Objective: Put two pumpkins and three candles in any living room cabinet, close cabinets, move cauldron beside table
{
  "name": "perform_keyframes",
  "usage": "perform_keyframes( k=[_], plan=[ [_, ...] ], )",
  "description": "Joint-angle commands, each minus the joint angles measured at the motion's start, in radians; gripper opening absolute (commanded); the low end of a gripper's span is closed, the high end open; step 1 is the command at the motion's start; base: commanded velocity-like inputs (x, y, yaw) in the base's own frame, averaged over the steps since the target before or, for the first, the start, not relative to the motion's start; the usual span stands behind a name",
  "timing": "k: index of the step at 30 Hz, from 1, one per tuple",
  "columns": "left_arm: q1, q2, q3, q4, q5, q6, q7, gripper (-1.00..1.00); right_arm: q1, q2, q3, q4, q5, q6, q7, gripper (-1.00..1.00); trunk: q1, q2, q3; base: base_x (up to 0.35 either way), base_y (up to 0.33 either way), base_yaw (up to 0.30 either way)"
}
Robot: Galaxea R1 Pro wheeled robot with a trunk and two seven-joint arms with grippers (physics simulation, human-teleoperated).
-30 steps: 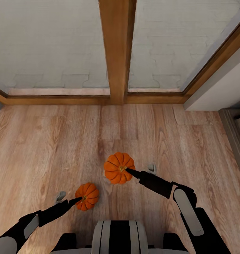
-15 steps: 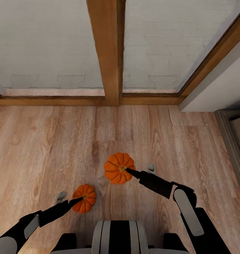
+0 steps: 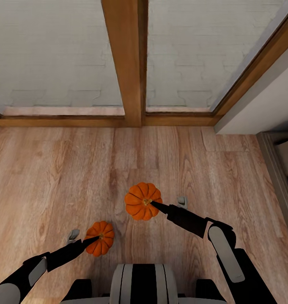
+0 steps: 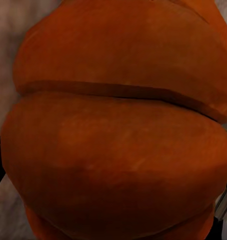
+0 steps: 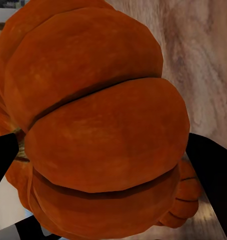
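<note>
1. While both pumpkins ride in the grippers, the smaller pumpkin (image 3: pixel 100 238) has sunk and drifted slightly left since a second ago; the larger pumpkin (image 3: pixel 143 201) keeps its place.
2. The left gripper (image 3: pixel 93 240) is clamped on the smaller one, the right gripper (image 3: pixel 154 204) on the larger, dark fingers (image 5: pixel 213 170) flanking it.
3. The window post (image 3: pixel 129 63) has shifted left: the camera turned, probably heading for a cabinet.

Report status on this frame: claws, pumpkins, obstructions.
Left claw shut on small pumpkin. Right claw shut on big pumpkin. Wood floor ahead, window frame beyond.
</note>
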Motion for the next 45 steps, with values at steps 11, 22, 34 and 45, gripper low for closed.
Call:
perform_keyframes(
  k=[11, 22, 34, 45],
  plan=[
    [0.000, 0.000, 0.002, 0.001, -0.008, -0.003, 0.097, -1.00, 0.000, 0.000, 0.000, 0.000, -0.003, 0.002, 0.001, -1.00, 0.000, 0.000, 0.000, 0.000, 0.000, 0.000],
    [0.000, 0.001, 0.001, 0.002, -0.007, -0.003, 0.095, -1.00, 0.000, 0.000, 0.000, 0.000, -0.002, 0.001, 0.000, -1.00, -0.001, 0.000, 0.008, 0.000, 0.000, 0.000],
    [0.000, 0.003, 0.001, 0.001, -0.007, -0.003, 0.093, -1.00, 0.000, 0.001, 0.000, 0.000, -0.002, 0.001, 0.000, -1.00, -0.003, 0.002, 0.027, 0.000, 0.000, 0.000],
    [0.000, 0.015, 0.004, 0.001, -0.006, 0.042, 0.078, -1.00, 0.000, 0.004, 0.000, 0.009, -0.005, 0.001, -0.003, -1.00, -0.008, 0.004, 0.066, 0.000, 0.000, 0.000]
  ],
)
